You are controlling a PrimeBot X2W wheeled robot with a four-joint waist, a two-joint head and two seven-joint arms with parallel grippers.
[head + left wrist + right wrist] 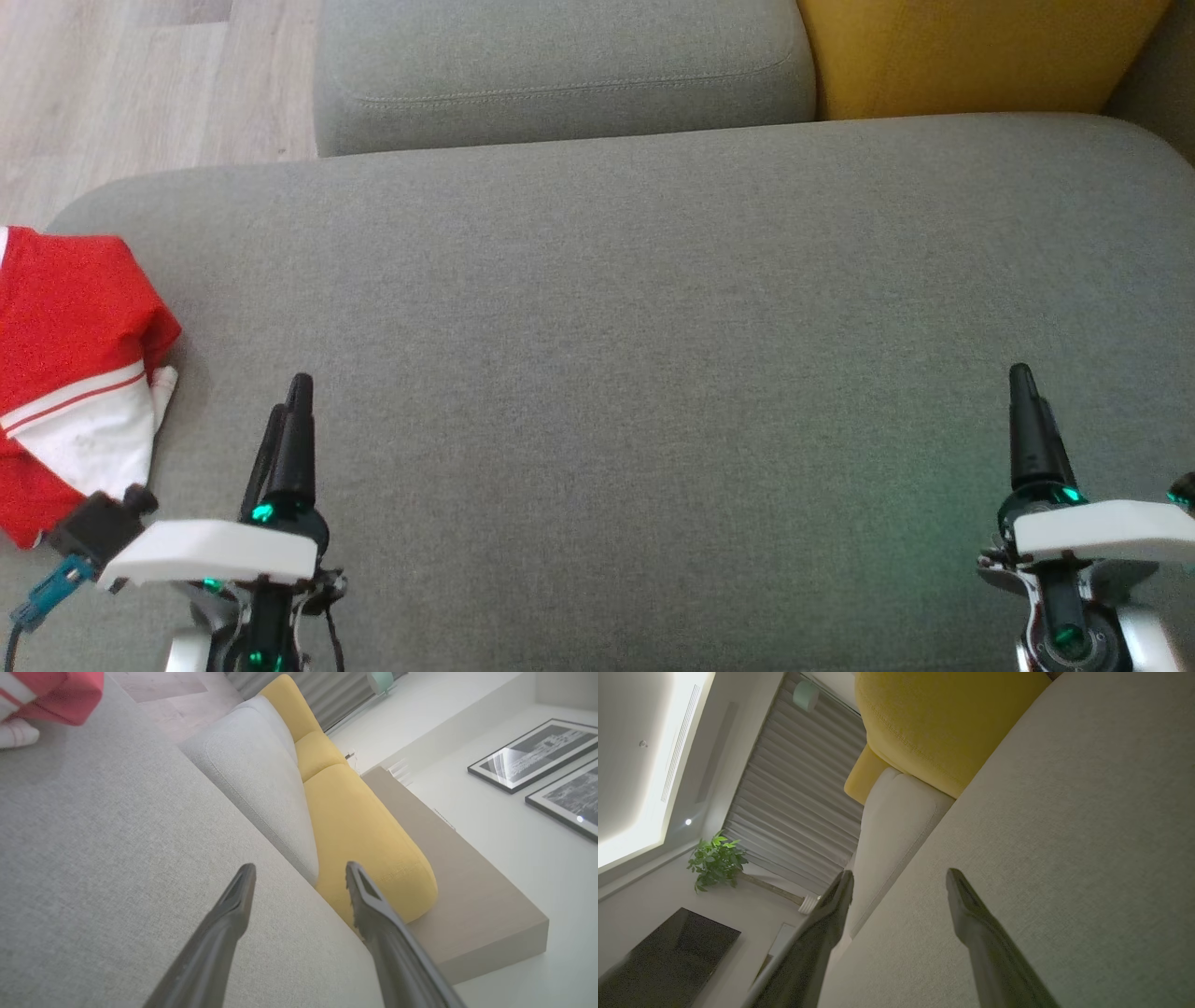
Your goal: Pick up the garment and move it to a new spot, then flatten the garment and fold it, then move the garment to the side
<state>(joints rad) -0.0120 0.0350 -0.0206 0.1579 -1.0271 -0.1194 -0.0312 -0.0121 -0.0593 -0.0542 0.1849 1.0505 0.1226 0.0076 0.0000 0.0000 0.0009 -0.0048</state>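
The garment (pixel 70 373) is red with white panels and stripes, lying crumpled at the far left edge of the grey sofa seat (pixel 653 355). A corner of the garment (pixel 51 693) also shows at the top left of the left wrist view. My left gripper (pixel 289 411) hovers over the seat just right of the garment, apart from it. In its own wrist view the left gripper (pixel 301 872) is open with nothing between the fingers. My right gripper (pixel 1027 411) is at the lower right over bare seat; its wrist view shows the right gripper (pixel 901 879) open and empty.
A grey back cushion (pixel 560 75) and a yellow cushion (pixel 971 51) stand behind the seat. Wooden floor (pixel 140 84) lies beyond the seat's far left corner. A potted plant (pixel 717 858) and curtains (pixel 794 798) are in the room behind.
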